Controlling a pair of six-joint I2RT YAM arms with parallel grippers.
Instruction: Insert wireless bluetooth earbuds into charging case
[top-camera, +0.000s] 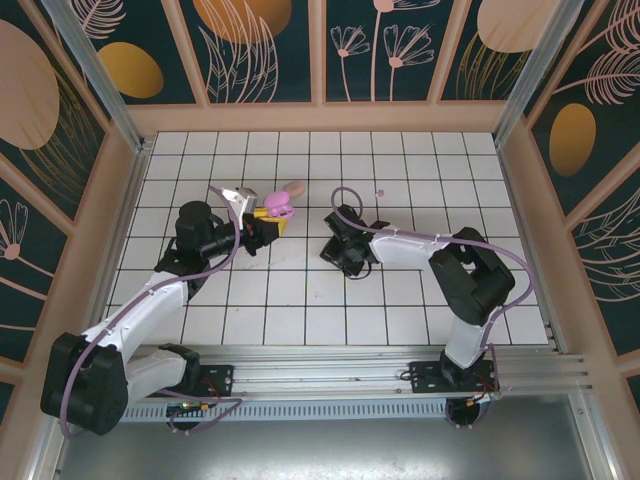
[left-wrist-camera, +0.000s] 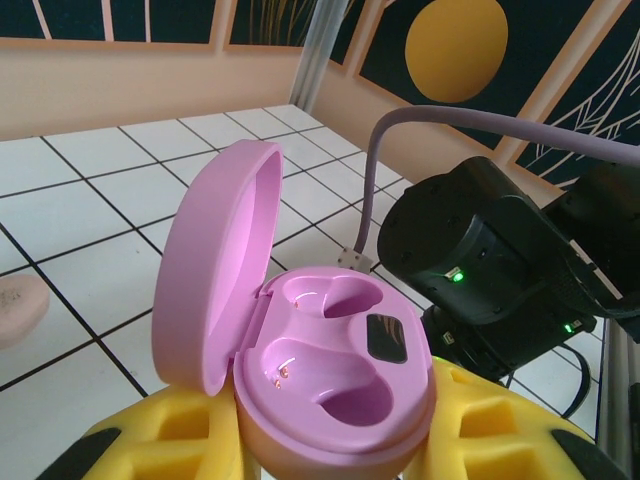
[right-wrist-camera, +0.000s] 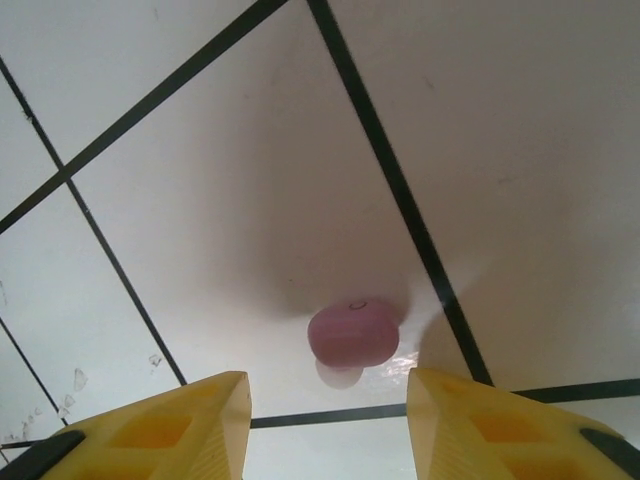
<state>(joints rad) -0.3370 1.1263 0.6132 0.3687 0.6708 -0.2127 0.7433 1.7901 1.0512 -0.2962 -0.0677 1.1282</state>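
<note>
On a glossy white tile (right-wrist-camera: 500, 150) near the table's middle, a small, rounded mauve earbud (right-wrist-camera: 352, 335) lies between and just beyond the right gripper's (right-wrist-camera: 326, 415) blocky yellow fingertips (right-wrist-camera: 200, 410), touching neither; the jaws stand apart, and the plastic bud throws a faint reflection on the tile; to the left, the left gripper (left-wrist-camera: 335, 445) is clamped on the base of a smooth pink oval charging case (left-wrist-camera: 330, 370); its hinged lid (left-wrist-camera: 215, 270) stands open and upright; two moulded hollows show inside, small gold contacts glinting in one; a pale pebble-like case (top-camera: 292, 187) rests on the tiles just beyond.
</note>
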